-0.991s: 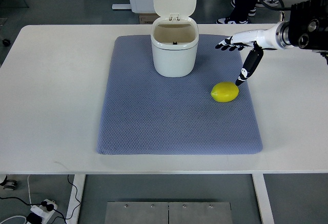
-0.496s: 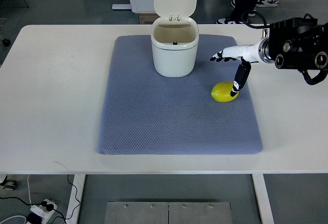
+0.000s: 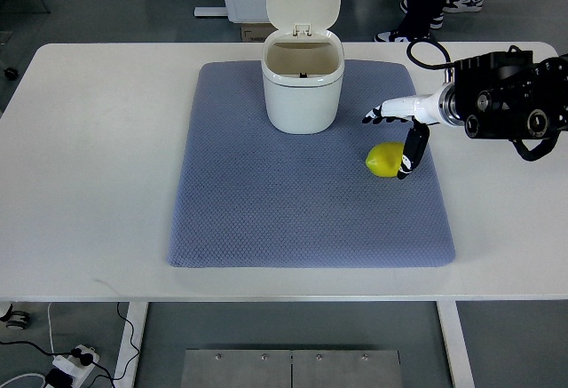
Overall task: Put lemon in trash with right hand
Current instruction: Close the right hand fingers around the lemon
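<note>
A yellow lemon (image 3: 387, 160) lies on a blue mat (image 3: 302, 201), right of and nearer than a white trash bin (image 3: 302, 86) with its lid up. The right hand (image 3: 398, 130) hovers over the lemon, fingers apart, thumb down its right side. Nothing lies between lemon and bin.

White robot hand (image 3: 397, 130) with seemingly black fingertips, black wrist housing (image 3: 506, 95).

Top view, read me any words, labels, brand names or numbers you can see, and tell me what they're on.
No readable text in this view.
Trash bin: plain white, no label visible.
Lemon, blue mat, white table: no print.
Right hand: no legible markings.
</note>
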### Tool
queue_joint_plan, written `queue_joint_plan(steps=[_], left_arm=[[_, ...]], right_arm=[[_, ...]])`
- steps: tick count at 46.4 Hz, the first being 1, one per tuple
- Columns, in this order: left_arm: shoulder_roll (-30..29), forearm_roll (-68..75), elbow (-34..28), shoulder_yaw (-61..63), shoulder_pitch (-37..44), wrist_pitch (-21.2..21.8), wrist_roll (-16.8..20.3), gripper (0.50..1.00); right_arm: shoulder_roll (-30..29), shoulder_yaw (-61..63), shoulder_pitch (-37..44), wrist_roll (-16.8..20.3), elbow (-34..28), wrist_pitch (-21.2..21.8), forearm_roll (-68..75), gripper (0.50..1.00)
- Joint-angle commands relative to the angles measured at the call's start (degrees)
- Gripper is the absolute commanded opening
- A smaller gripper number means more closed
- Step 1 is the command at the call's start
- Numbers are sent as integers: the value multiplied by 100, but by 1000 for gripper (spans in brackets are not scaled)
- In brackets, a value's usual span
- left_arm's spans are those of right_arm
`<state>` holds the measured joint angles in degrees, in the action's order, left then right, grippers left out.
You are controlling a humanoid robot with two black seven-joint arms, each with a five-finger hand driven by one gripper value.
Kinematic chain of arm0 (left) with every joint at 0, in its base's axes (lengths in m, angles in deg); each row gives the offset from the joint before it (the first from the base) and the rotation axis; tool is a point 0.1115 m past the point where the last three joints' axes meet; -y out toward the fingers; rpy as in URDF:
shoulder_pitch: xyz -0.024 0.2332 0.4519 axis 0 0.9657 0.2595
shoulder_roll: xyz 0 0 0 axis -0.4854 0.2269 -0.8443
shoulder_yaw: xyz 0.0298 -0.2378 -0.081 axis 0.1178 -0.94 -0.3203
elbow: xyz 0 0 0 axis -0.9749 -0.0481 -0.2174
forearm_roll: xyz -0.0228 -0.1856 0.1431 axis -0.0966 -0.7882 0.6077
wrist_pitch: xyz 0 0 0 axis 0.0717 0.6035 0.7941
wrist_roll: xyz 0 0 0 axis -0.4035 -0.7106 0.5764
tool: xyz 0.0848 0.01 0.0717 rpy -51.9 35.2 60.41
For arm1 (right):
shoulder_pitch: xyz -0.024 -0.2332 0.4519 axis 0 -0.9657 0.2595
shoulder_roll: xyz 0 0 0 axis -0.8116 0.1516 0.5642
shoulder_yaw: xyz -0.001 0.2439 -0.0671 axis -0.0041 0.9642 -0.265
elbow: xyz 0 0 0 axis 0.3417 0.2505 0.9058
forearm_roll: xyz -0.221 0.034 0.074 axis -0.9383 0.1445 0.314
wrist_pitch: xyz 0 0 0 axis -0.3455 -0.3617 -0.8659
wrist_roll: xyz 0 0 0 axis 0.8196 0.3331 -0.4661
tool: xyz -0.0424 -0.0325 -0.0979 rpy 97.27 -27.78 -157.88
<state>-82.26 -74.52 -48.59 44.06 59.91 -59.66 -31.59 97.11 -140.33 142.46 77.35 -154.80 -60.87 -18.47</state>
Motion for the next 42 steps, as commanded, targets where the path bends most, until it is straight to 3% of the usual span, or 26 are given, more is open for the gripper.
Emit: queue_joint_plan(steps=[1,12,22,42], left_arm=[[0,1,7,0,0,0,0,1000],[0,1,-2,0,0,0,0,1000],[0,1,-2,0,0,0,0,1000],[0,1,7,0,0,0,0,1000]], right_arm=[[-5,0,-63,0,3,-34,-8,908],[-13,0,-124,-8,4,-86,-34,866],[-40,0,-204,-35,30,-95,-61,780],[-66,9,-248,-35,118,-95,-52,707]])
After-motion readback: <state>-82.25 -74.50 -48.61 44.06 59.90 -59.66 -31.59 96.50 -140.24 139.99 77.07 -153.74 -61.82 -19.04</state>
